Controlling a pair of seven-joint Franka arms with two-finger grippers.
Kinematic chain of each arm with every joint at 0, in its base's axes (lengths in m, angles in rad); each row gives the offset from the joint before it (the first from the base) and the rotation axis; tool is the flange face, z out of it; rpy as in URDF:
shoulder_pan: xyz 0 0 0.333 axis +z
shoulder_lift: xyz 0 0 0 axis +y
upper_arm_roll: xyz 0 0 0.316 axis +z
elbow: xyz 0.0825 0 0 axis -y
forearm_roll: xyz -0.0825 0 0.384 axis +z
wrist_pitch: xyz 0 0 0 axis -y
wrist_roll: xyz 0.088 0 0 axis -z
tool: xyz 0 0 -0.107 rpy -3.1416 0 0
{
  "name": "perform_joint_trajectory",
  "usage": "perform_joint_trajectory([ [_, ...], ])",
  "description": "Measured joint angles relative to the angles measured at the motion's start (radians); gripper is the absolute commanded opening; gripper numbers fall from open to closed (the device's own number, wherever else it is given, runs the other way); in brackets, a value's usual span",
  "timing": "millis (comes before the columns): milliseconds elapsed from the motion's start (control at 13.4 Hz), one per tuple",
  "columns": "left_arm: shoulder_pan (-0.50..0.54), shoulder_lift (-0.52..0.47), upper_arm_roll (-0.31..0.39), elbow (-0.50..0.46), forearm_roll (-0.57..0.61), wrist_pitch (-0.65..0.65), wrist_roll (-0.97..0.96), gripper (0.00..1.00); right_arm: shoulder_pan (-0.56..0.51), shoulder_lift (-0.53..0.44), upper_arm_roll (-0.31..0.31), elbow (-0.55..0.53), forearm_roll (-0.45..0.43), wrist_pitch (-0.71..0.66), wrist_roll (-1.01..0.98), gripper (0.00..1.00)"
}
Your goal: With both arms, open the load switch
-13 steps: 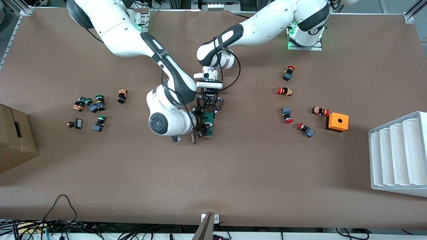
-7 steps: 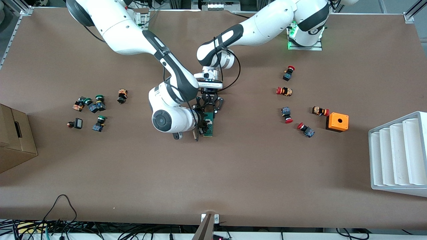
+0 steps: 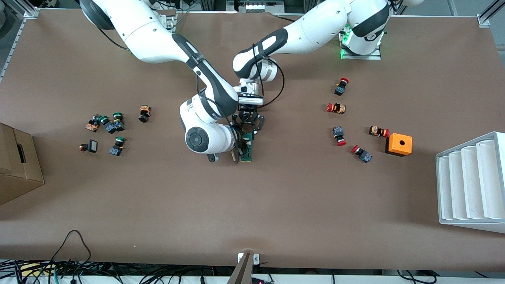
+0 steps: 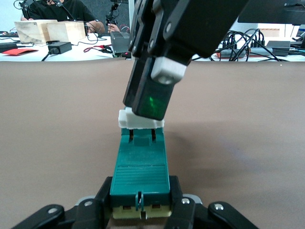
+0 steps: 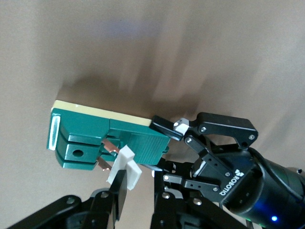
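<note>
Pinching from both ends, the left gripper (image 4: 140, 212) clamps the body of the load switch (image 3: 247, 146) at mid-table, while the right gripper (image 5: 136, 191) nips its white end piece (image 5: 125, 164). Opening looks under way; next, pull that piece away while the body stays held. Only the right wrist view shows copper contacts (image 5: 110, 145) exposed.

the load switch (image 3: 247, 148) lies on the table (image 3: 276, 205) near its middle, between two clusters of push buttons — one group (image 3: 105, 132) toward the right arm's end, one (image 3: 349, 120) toward the left arm's end. a box with a hole (image 3: 399, 144) sits just beside the latter group, a ridged tray (image 3: 471, 183) nearer the front camera at that end — a cardboard box (image 3: 17, 165) at the right arm's end.
</note>
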Motion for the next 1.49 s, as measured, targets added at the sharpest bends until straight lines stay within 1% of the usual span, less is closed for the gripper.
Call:
perform_joint_trajectory([
  [372,0.0,0.0,0.0,0.0,0.0,0.0,0.0,0.1,0.011,0.0,0.0,-0.035,-0.009,0.028,0.0,0.3],
  [818,0.0,0.0,0.0,0.0,0.0,0.0,0.0,0.09,0.013,-0.001,0.001,-0.036,-0.023,0.031,-0.001,0.3],
  [893,0.0,0.0,0.0,0.0,0.0,0.0,0.0,0.09,0.013,-0.001,0.001,-0.036,-0.023,0.031,-0.001,0.33],
  [967,0.0,0.0,0.0,0.0,0.0,0.0,0.0,0.08,0.013,-0.001,0.001,-0.036,-0.024,0.032,-0.001,0.49],
  [1042,0.0,0.0,0.0,0.0,0.0,0.0,0.0,0.08,0.013,-0.001,0.0,-0.036,-0.025,0.034,-0.001,0.75],
  [1116,0.0,0.0,0.0,0.0,0.0,0.0,0.0,0.08,0.013,-0.001,0.0,-0.036,-0.025,0.038,-0.001,0.99],
  [1265,0.0,0.0,0.0,0.0,0.0,0.0,0.0,0.08,0.011,-0.007,-0.001,-0.036,-0.025,0.043,-0.001,0.99],
  [1488,0.0,0.0,0.0,0.0,0.0,0.0,0.0,0.08,-0.003,-0.047,-0.008,-0.035,-0.025,0.036,-0.001,0.99],
])
